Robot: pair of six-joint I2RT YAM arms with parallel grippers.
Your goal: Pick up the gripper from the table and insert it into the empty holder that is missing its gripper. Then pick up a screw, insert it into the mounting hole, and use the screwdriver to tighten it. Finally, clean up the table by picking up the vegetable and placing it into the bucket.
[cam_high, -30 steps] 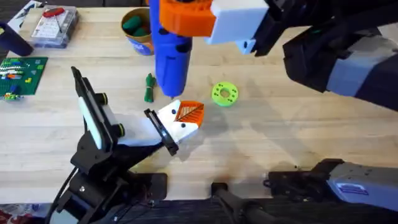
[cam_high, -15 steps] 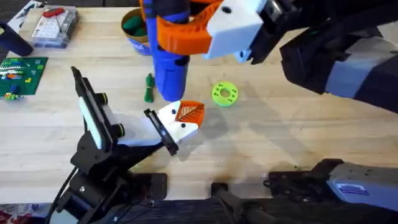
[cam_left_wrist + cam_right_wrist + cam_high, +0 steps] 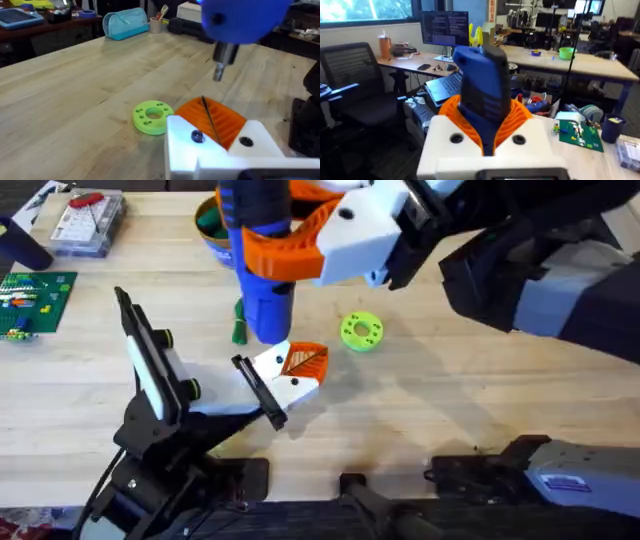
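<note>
I am seeing the screwdriver (image 3: 262,275) sitting a little more to the lower left of the overhead picture than it did a second ago. Its blue top is now covering more of the bucket (image 3: 214,225). Its lower end is hanging just above the gripper (image 3: 292,370), near the middle of the picture. In the left wrist picture the thin metal bit (image 3: 218,75) is pointing down over the orange pad, and I cannot tell if it is touching.

The right gripper (image 3: 300,235) is squeezing the screwdriver between its orange pads. Its white block has slid to the left too. The right arm is reaching in from the upper right of the overhead picture, big and dark. In the right wrist picture the blue body (image 3: 484,95) is standing up between the two orange pads (image 3: 520,117).

The gripper is sitting at the tip of the holder (image 3: 258,392), in the same place as before. The left arm is rising from the lower left and has not moved. I cannot tell if the left gripper is open or closed.

The vegetable (image 3: 239,323) is lying on the table (image 3: 450,400), just left of the screwdriver. The lime-green ring (image 3: 361,331) is lying to the right of it. A green toy board (image 3: 33,298) and a clear box (image 3: 88,222) are resting in the upper left corner.
</note>
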